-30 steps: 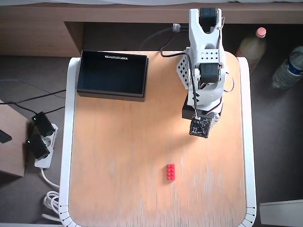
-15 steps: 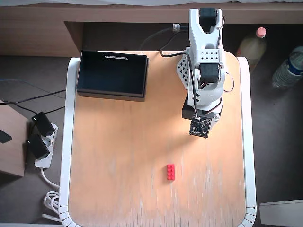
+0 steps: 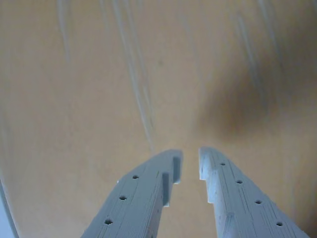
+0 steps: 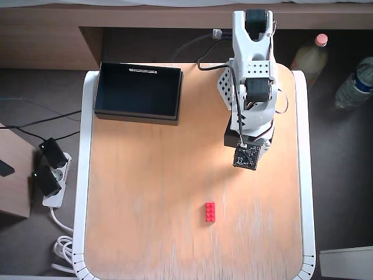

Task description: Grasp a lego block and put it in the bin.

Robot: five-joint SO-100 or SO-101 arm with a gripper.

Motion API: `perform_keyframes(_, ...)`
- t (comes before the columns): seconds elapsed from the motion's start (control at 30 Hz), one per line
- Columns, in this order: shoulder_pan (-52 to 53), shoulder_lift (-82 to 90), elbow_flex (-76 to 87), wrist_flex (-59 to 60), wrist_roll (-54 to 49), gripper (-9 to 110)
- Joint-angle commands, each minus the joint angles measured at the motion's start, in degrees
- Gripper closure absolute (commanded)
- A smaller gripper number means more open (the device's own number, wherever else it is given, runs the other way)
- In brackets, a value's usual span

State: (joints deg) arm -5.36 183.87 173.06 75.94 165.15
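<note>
The red lego block point(image 4: 210, 212) lies flat on the wooden table in the overhead view, in front of the arm; it is out of the wrist view. The black bin point(image 4: 139, 92) stands at the table's back left, with nothing showing inside. In the wrist view my gripper point(image 3: 190, 162) points down at bare, blurred wood. Its two grey fingers point(image 3: 148, 193) stand a narrow gap apart with nothing between them. In the overhead view the fingertips are hidden under the wrist camera board point(image 4: 246, 156), which is behind and to the right of the block.
The arm's white base point(image 4: 252, 70) stands at the table's back right. Bottles point(image 4: 355, 81) stand on the floor to the right. A power strip point(image 4: 51, 175) and cables lie off the table's left edge. The table has a white rim point(image 4: 86, 175).
</note>
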Motion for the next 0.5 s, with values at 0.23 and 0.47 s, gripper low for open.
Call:
perform_keyframes(0.23,1.14,4.92,8.7,0.35,16.79,101)
perform_keyframes(0.47,3.78,4.39,8.44,-8.44,19.51,101)
